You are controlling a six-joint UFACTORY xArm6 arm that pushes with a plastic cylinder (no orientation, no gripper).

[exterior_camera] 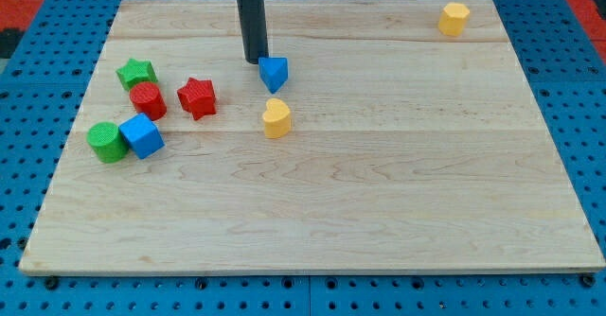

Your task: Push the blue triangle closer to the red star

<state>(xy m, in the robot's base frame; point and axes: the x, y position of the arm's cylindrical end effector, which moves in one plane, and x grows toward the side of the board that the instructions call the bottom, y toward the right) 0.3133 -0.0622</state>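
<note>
Pale wooden board (312,212) on a blue pegboard surface (28,117).

My tip (256,61), the end of a straight dark rod (no jaws on it, nothing held), sits upper centre of the frame, just beside the small blue plastic triangle block (274,73) on its upper-left side; touching or a hair apart, cannot tell.

Red plastic star block (197,97) lies left of the triangle and slightly lower, bare wood between them.

Yellow heart-shaped block (276,118) just below the triangle, apart from it.

Left cluster: green star block (136,73) above red cylinder block (148,100), close together; green cylinder block (106,142) touching blue cube block (142,135).

Yellow hexagonal-looking block (454,19) alone near the board's top right edge.

Lower half and right side of board are open wood.
</note>
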